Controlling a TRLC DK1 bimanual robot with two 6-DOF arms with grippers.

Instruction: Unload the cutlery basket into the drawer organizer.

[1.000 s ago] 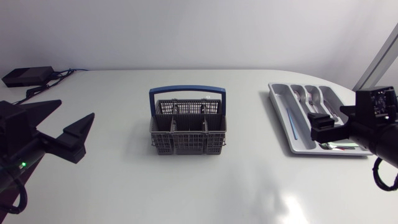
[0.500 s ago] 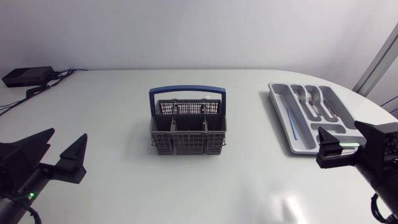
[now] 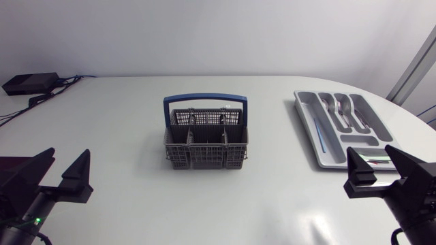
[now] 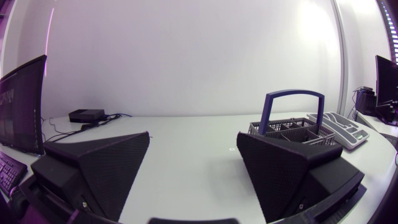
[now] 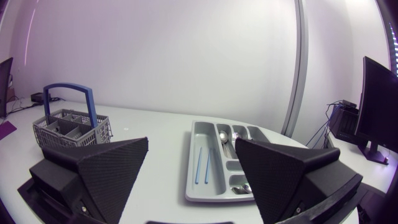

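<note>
Left hand (image 3: pixel 67 155): spread, empty, lower left.
Right hand (image 3: pixel 371 153): spread, empty, lower right.
Cutlery basket (image 3: pixel 206 139): upright, centre of desk (image 3: pixel 136 204); no cutlery shows above its rim.
Drawer organizer (image 3: pixel 303 112): right of frame; spoons (image 3: pixel 338 107) and blue sticks (image 3: pixel 319 136) inside.
In the way: blue handle (image 3: pixel 204 99) arching over the compartments.
Risk: I judge my broad hand could snag it and tip the basket.
Other: black box (image 3: pixel 28 83), upper left.
</note>
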